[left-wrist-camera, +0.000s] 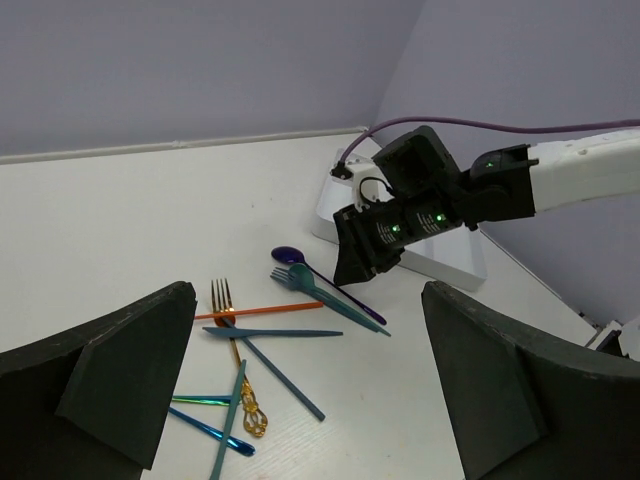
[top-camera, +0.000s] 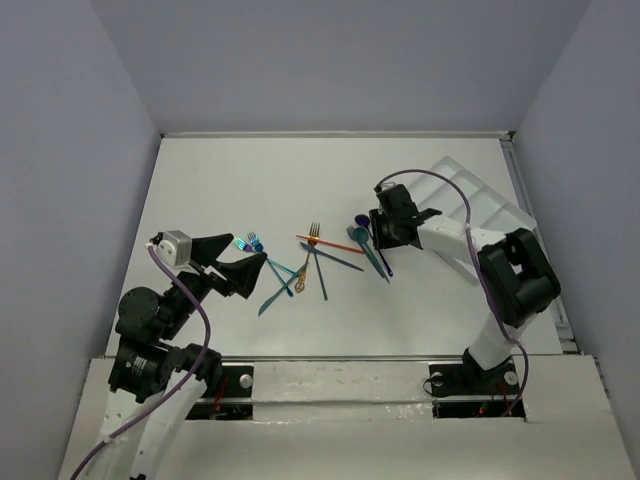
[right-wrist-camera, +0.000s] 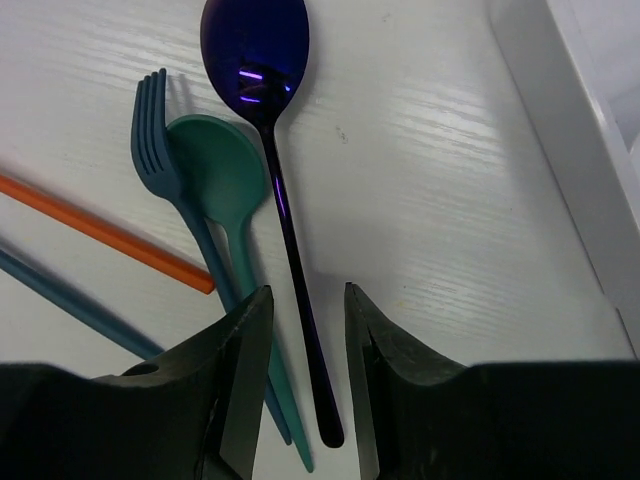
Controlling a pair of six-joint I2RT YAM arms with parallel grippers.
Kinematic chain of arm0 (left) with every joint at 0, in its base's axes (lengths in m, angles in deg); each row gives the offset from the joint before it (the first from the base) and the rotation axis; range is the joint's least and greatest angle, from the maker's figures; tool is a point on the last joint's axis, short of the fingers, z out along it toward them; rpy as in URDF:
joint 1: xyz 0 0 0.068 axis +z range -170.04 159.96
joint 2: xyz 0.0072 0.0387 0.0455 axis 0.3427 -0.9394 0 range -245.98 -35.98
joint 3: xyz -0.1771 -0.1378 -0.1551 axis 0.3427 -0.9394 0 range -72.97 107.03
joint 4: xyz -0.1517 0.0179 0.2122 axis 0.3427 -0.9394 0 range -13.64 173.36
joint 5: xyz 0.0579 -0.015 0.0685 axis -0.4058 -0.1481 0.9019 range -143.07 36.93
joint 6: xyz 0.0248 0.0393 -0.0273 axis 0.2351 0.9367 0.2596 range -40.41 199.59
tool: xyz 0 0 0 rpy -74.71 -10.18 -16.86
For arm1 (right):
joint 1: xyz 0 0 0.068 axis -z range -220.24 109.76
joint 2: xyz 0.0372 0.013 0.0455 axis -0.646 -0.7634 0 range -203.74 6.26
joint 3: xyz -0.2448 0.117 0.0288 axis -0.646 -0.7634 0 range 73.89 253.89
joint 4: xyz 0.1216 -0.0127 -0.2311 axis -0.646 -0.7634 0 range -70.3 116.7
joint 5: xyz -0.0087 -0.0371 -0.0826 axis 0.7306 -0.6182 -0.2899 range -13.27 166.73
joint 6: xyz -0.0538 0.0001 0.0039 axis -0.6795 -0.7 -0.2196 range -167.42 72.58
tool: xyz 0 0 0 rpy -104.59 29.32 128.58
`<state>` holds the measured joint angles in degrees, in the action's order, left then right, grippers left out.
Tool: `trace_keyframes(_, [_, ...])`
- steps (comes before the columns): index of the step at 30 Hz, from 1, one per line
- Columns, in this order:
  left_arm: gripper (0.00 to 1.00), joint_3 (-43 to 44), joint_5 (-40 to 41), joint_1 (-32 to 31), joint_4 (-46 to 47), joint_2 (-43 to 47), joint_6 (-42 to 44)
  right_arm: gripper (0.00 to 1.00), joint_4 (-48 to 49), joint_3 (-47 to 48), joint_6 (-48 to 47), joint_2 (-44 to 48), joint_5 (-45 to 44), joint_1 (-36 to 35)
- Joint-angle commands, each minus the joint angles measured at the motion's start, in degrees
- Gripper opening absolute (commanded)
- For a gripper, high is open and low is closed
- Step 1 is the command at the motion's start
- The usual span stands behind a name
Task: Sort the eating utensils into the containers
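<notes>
On the white bench (top-camera: 250, 180), we see the divided tray (top-camera: 470, 185) just right of our right fingers (right-wrist-camera: 240, 380). Our left fingers (left-wrist-camera: 120, 370) are spread wide. The right ones stand narrowly apart astride the handle of a dark blue spoon (right-wrist-camera: 279, 200), not pinching it. Other utensils (top-camera: 315, 262) lie scattered between both pairs.

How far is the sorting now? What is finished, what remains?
Done: nothing yet; no utensil shows in the visible part of the white tray. In hand: the right gripper is low over the dark blue spoon, its fingers on either side of the handle, not clamped. The left gripper hangs open. Left: every utensil, such as the teal spoon, lies on the table.
</notes>
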<state>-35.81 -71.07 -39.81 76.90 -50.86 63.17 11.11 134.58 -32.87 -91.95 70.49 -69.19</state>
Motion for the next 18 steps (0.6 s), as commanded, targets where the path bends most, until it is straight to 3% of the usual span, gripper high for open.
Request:
trace_keyframes(1, [0.99, 0.36, -0.63, 0.26, 2.59, -0.07, -0.1, 0.4, 2.85, 2.86, -1.27, -1.63, 0.09, -0.85])
trace_keyframes(6, [0.99, 0.36, -0.63, 0.26, 2.59, -0.07, -0.1, 0.39, 3.03, 4.26, -1.89, -4.79, 0.0, -0.85])
trace_keyframes(14, [0.99, 0.27, -0.72, 0.26, 2.68, -0.15, -0.01, 0.1, 2.94, 6.55, -3.38, -8.48, -1.93, -0.85])
trace_keyframes(18, [0.99, 0.27, -0.81, 0.26, 2.77, -0.16, -0.1, 0.0, 2.59, 7.43, -5.22, -8.4, -2.19, -0.85])
